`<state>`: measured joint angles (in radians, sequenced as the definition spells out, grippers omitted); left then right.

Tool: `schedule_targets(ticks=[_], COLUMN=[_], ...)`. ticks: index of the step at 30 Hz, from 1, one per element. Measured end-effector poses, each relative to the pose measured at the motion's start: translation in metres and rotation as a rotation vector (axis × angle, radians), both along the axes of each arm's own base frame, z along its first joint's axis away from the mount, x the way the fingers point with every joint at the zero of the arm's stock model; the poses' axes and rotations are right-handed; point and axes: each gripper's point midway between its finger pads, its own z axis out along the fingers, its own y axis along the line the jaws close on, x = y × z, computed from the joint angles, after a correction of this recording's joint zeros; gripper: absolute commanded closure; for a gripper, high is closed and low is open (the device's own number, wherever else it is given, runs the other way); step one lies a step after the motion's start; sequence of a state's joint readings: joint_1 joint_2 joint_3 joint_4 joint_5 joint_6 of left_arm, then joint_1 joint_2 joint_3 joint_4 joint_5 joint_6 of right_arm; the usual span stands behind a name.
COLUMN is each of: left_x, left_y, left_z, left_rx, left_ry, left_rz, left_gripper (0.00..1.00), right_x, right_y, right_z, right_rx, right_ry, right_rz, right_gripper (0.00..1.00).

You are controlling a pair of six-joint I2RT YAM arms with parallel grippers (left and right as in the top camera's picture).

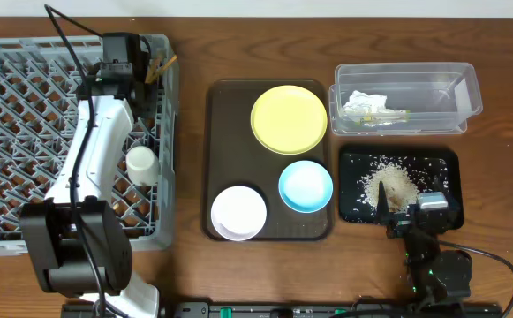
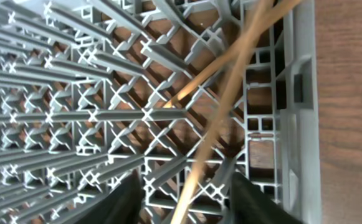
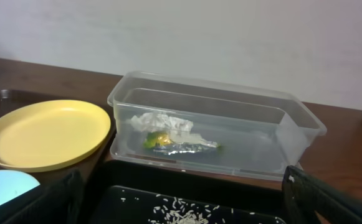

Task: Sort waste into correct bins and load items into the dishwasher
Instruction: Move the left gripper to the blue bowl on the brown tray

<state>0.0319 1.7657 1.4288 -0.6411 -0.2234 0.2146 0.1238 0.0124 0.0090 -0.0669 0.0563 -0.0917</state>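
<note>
Left gripper (image 2: 187, 194) is hovering over the far right corner of the dish rack (image 1: 26, 106). Its jaws are standing partly apart. The two chopsticks (image 2: 229, 93) are crossing in the wrist view, and one is running down through the gap between the fingers (image 2: 131, 200). As far as this view shows, neither finger is pressing on it. Judgement: this is the drop-off step for the chopsticks, with the corner chosen so the rack wall props them at a slant.

The small white cup (image 1: 141, 164) is sitting in the rack by its right edge, nearer than the gripper and partly behind the arm.

Right gripper (image 3: 187, 200) is waiting wide open and empty at the near edge of the black tray (image 1: 441, 163), where the rice scraps (image 1: 393, 181) are lying. Judgement: it is parked there clear of the left arm's work.

The clear tub (image 1: 433, 75) on the far right is holding the tissue (image 1: 362, 100) and the snack wrapper (image 3: 174, 144).

The yellow plate (image 1: 289, 117), light blue bowl (image 1: 305, 185) and white bowl (image 1: 238, 212) are sitting on the brown tray (image 1: 230, 115) between rack and bins, well apart from both grippers and not yet loaded.
</note>
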Motion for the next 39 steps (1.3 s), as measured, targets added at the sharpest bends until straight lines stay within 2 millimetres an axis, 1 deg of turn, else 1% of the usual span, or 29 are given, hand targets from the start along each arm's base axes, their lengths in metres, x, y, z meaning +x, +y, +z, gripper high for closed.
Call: schedule_targets(ticks=[4,6,8,10,11,13,15,17,19,21,23,26,29,32,35,39], left_x=[-0.009,-0.014,-0.020,-0.029,-0.033,-0.044,-0.054,-0.063,-0.072,-0.081,-0.087,-0.097,-0.112,-0.130,-0.140,-0.148], left_y=[-0.001,-0.006,-0.014,-0.028,-0.033,-0.050,-0.065,-0.078,-0.093,-0.107,-0.125,-0.156,-0.194,-0.229,-0.249,-0.273], left_z=[-0.001,0.006,0.021,0.044,0.052,0.076,0.089,0.094,0.091,0.084,0.079,0.074,0.068,0.056,0.040,0.017], left_rx=[-0.032,-0.060,-0.098,-0.154,-0.173,-0.236,-0.289,-0.331,-0.369,-0.401,-0.435,-0.489,-0.524,-0.533,-0.523,-0.514], left_ry=[0.013,0.006,-0.020,-0.065,-0.078,-0.120,-0.133,-0.118,-0.080,-0.027,0.012,0.055,0.107,0.175,0.233,0.303], left_rz=[0.047,0.056,0.046,0.027,0.023,-0.003,-0.031,-0.059,-0.082,-0.106,-0.149,-0.223,-0.310,-0.366,-0.370,-0.376], left_gripper=[0.49,0.49,0.49,0.50,0.50,0.51,0.54,0.54,0.55,0.54,0.54,0.54,0.55,0.54,0.54,0.54], right_x=[0.000,0.000,0.000,0.000,0.000,0.000,0.000,0.000,0.000,0.000,0.000,0.000,0.000,0.000,0.000,0.000], right_y=[0.000,0.000,0.000,0.000,0.000,0.000,0.000,0.000,0.000,0.000,0.000,0.000,0.000,0.000,0.000,0.000], right_z=[0.000,0.000,0.000,0.000,0.000,0.000,0.000,0.000,0.000,0.000,0.000,0.000,0.000,0.000,0.000,0.000], right_rx=[0.000,0.000,0.000,0.000,0.000,0.000,0.000,0.000,0.000,0.000,0.000,0.000,0.000,0.000,0.000,0.000], right_ry=[0.000,0.000,0.000,0.000,0.000,0.000,0.000,0.000,0.000,0.000,0.000,0.000,0.000,0.000,0.000,0.000], right_rz=[0.000,0.000,0.000,0.000,0.000,0.000,0.000,0.000,0.000,0.000,0.000,0.000,0.000,0.000,0.000,0.000], right_gripper=[0.01,0.01,0.01,0.01,0.01,0.01,0.01,0.01,0.01,0.01,0.01,0.01,0.01,0.01,0.01,0.01])
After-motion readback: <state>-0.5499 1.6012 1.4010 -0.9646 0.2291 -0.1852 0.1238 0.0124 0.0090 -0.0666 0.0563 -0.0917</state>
